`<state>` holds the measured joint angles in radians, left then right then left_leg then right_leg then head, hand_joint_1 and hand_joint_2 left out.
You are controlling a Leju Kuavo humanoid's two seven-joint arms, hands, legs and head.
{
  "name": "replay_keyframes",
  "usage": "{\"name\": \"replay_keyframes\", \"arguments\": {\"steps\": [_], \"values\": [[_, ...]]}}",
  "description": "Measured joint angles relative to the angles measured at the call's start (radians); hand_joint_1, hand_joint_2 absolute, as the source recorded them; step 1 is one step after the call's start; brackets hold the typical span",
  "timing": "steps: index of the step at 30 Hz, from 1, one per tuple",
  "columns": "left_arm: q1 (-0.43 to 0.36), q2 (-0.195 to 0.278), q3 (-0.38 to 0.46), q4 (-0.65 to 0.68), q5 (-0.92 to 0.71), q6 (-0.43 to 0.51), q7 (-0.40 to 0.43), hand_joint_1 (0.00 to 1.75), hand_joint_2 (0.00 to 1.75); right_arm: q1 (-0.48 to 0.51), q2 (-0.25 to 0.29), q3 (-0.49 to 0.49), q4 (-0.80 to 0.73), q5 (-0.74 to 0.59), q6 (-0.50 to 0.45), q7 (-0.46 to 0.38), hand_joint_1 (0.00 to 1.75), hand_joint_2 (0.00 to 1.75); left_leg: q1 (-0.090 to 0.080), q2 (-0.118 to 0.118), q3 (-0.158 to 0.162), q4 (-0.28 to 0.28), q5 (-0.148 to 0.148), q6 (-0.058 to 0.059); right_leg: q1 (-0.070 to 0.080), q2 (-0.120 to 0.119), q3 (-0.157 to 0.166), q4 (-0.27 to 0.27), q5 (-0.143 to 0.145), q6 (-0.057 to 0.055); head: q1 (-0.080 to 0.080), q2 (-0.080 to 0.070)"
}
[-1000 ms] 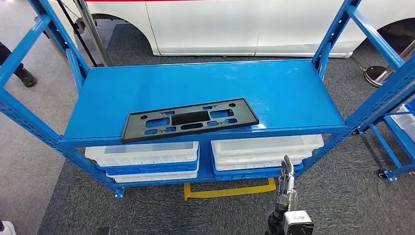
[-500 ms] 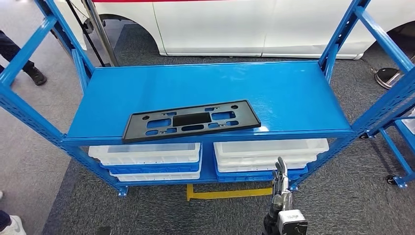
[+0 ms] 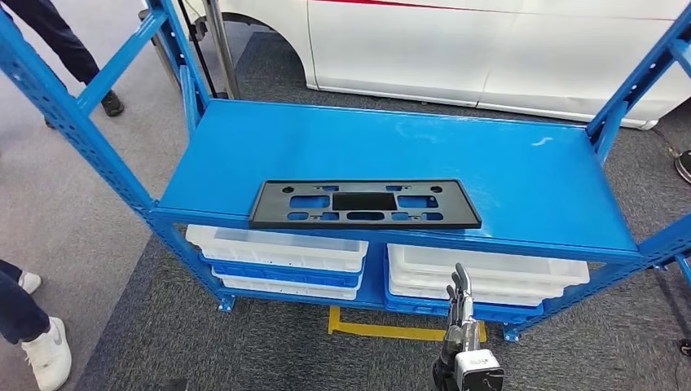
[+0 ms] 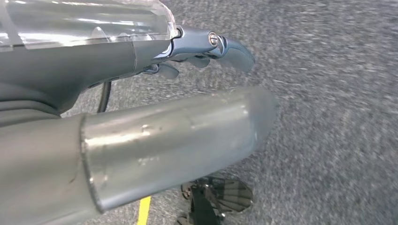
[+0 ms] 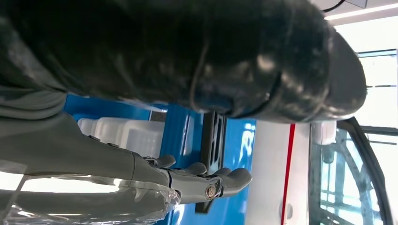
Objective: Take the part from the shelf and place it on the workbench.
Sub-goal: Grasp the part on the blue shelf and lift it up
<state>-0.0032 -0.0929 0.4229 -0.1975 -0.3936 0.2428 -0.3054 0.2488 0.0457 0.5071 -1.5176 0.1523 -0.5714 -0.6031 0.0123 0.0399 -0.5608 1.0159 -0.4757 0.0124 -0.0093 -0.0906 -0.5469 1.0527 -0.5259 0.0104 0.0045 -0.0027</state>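
The flat black mounting plate (image 3: 364,204) lies at the shelf's (image 3: 505,163) front edge, at 11 o'clock from the empty, straight-fingered right hand (image 3: 459,314); lying flush, it may slide rearward rather than lift when reached for; left hand (image 4: 206,47) empty.

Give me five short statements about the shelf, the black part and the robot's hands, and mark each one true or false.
1. The black part lies flat near the front edge of the blue shelf. True.
2. The right hand grips the part. False: it is raised in front of the shelf, below the part, holding nothing.
3. White bins sit on the level under the part. True.
4. The left hand rests on the shelf. False: it hangs over grey carpet.
5. A red car stands behind the shelf. False: the car is white.
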Motion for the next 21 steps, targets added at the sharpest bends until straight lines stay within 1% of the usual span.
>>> {"name": "replay_keyframes", "arguments": {"steps": [1, 2, 3, 4, 5, 6, 7, 8, 9, 10, 11, 13, 14, 15, 16, 17, 18, 19, 20, 21], "values": [[-0.001, 0.0, 0.0, 0.0, 0.0, -0.001, 0.001, 0.0, 0.0, 0.0, 0.0, 0.0, 0.0, -0.003, -0.002, 0.001, 0.0, 0.0, 0.002, -0.008, 0.002, -0.003, 0.003, 0.008, -0.003, 0.026, -0.014, 0.035, -0.025, 0.004, 0.0, 0.0], [-0.002, -0.001, 0.0, 0.0, 0.0, -0.003, 0.002, 0.0, 0.0, 0.001, 0.0, 0.0, 0.0, -0.006, -0.004, 0.002, 0.0, 0.0, 0.002, -0.015, 0.001, -0.004, 0.005, 0.013, -0.005, 0.055, -0.039, 0.091, -0.058, 0.007, 0.0, 0.0], [-0.003, 0.0, 0.0, 0.0, 0.0, -0.006, 0.003, 0.0, 0.0, 0.002, -0.001, 0.0, 0.001, -0.01, -0.004, 0.003, 0.0, 0.0, 0.001, -0.023, -0.001, -0.003, 0.005, 0.017, -0.005, 0.073, -0.072, 0.159, -0.091, 0.007, 0.0, 0.0], [-0.003, 0.0, 0.0, 0.0, 0.0, -0.009, 0.004, 0.0, 0.0, 0.003, -0.001, 0.0, 0.001, -0.013, -0.004, 0.004, 0.0, 0.0, -0.001, -0.031, -0.002, -0.002, 0.005, 0.019, -0.004, 0.081, -0.103, 0.219, -0.113, 0.007, 0.001, 0.0], [-0.003, 0.0, 0.0, 0.0, 0.0, -0.011, 0.005, 0.0, 0.0, 0.004, -0.002, 0.0, 0.002, -0.014, -0.004, 0.005, 0.0, 0.0, -0.003, -0.039, -0.001, -0.002, 0.005, 0.02, -0.004, 0.084, -0.122, 0.253, -0.115, 0.005, 0.0, 0.0], [-0.003, 0.0, 0.0, 0.0, 0.0, -0.013, 0.005, 0.0, 0.0, 0.004, -0.002, 0.0, 0.002, -0.015, -0.004, 0.006, 0.0, 0.0, -0.005, -0.046, 0.0, -0.001, 0.004, 0.02, -0.003, 0.085, -0.124, 0.25, -0.098, 0.003, 0.0, 0.0], [-0.002, 0.0, 0.0, 0.001, 0.0, -0.013, 0.005, 0.0, 0.0, 0.004, -0.002, 0.0, 0.002, -0.015, -0.004, 0.006, 0.0, 0.0, -0.007, -0.052, 0.002, 0.0, 0.003, 0.02, -0.003, 0.086, -0.107, 0.209, -0.063, -0.002, 0.0, 0.0], [-0.002, 0.0, 0.0, 0.001, 0.0, -0.013, 0.006, 0.0, 0.0, 0.004, -0.002, 0.0, 0.002, -0.015, -0.004, 0.006, 0.0, 0.0, -0.008, -0.058, 0.004, 0.0, 0.002, 0.02, -0.001, 0.089, -0.078, 0.141, -0.022, -0.009, 0.0, 0.0], [-0.003, -0.001, 0.0, 0.001, -0.001, -0.014, 0.006, 0.0, 0.0, 0.003, -0.002, 0.0, 0.002, -0.015, -0.005, 0.007, 0.0, 0.0, -0.01, -0.063, 0.005, 0.001, 0.001, 0.018, 0.001, 0.093, -0.05, 0.076, 0.008, -0.016, 0.0, 0.0], [-0.003, -0.001, 0.0, 0.001, -0.003, -0.013, 0.005, 0.0, 0.0, 0.003, -0.002, 0.0, 0.002, -0.012, -0.008, 0.009, 0.0, 0.0, -0.011, -0.066, 0.004, 0.002, 0.0, 0.015, 0.004, 0.096, -0.029, 0.026, 0.026, -0.021, 0.0, 0.0], [-0.002, -0.002, 0.0, 0.001, -0.005, -0.013, 0.005, 0.0, 0.0, 0.002, -0.002, 0.0, 0.002, -0.009, -0.013, 0.011, 0.0, 0.0, -0.012, -0.068, 0.003, 0.003, 0.0, 0.012, 0.007, 0.099, -0.019, -0.002, 0.032, -0.025, 0.0, 0.0], [-0.001, -0.003, 0.0, 0.001, -0.011, -0.011, 0.005, 0.0, 0.0, 0.002, -0.002, 0.0, 0.002, 0.006, -0.03, 0.019, 0.0, 0.87, -0.011, -0.071, 0.001, 0.001, 0.001, 0.0, 0.008, 0.099, -0.017, -0.013, 0.032, -0.027, 0.0, 0.0], [0.0, -0.003, 0.0, 0.001, -0.015, -0.01, 0.005, 0.0, 0.0, 0.002, -0.002, 0.0, 0.002, 0.016, -0.042, 0.022, 0.0, 1.31, -0.01, -0.07, 0.001, 0.003, -0.001, -0.005, 0.006, 0.097, -0.015, -0.018, 0.035, -0.03, 0.0, 0.0], [0.0, -0.004, -0.001, 0.001, -0.02, -0.008, 0.005, 0.0, 0.0, 0.002, -0.001, 0.0, 0.002, 0.029, -0.057, 0.025, 0.0, 1.75, -0.01, -0.066, -0.003, 0.013, -0.011, -0.011, 0.002, 0.095, -0.012, -0.025, 0.038, -0.033, 0.0, 0.0], [0.0, -0.006, -0.001, 0.001, -0.025, -0.005, 0.004, 0.0, 0.0, 0.002, 0.0, 0.0, 0.002, 0.045, -0.073, 0.029, 0.0, 1.75, -0.01, -0.061, -0.014, 0.04, -0.031, -0.015, -0.001, 0.092, -0.01, -0.031, 0.041, -0.037, 0.0, 0.0], [0.0, -0.007, -0.002, 0.001, -0.031, -0.002, 0.004, 0.0, 0.0, 0.003, 0.001, 0.0, 0.002, 0.063, -0.088, 0.033, 0.0, 1.75, -0.007, -0.056, -0.035, 0.089, -0.06, -0.019, -0.003, 0.089, -0.008, -0.034, 0.043, -0.04, -0.001, 0.0], [0.0, -0.01, -0.003, 0.001, -0.036, 0.001, 0.004, 0.0, 0.0, 0.004, 0.002, 0.0, 0.002, 0.09, -0.102, 0.039, 0.0, 1.75, -0.005, -0.051, -0.064, 0.152, -0.093, -0.024, -0.003, 0.086, -0.009, -0.034, 0.043, -0.042, -0.001, 0.0], [0.002, -0.012, -0.005, 0.002, -0.042, 0.005, 0.004, 0.0, 0.0, 0.006, 0.004, -0.002, 0.002, 0.126, -0.112, 0.046, 0.0, 1.75, -0.002, -0.049, -0.093, 0.215, -0.12, -0.028, -0.002, 0.084, -0.011, -0.033, 0.043, -0.043, -0.001, 0.0], [0.004, -0.014, -0.007, 0.002, -0.047, 0.008, 0.004, 0.0, 0.0, 0.01, 0.009, -0.007, 0.002, 0.171, -0.118, 0.052, 0.0, 1.75, 0.0, -0.048, -0.113, 0.258, -0.132, -0.032, -0.002, 0.082, -0.013, -0.031, 0.042, -0.042, -0.001, 0.0], [0.007, -0.016, -0.009, 0.002, -0.052, 0.011, 0.004, 0.0, 0.0, 0.015, 0.017, -0.017, 0.002, 0.228, -0.122, 0.057, 0.0, 1.75, 0.002, -0.047, -0.115, 0.265, -0.124, -0.034, -0.003, 0.081, -0.013, -0.029, 0.041, -0.041, -0.001, 0.0]]}}
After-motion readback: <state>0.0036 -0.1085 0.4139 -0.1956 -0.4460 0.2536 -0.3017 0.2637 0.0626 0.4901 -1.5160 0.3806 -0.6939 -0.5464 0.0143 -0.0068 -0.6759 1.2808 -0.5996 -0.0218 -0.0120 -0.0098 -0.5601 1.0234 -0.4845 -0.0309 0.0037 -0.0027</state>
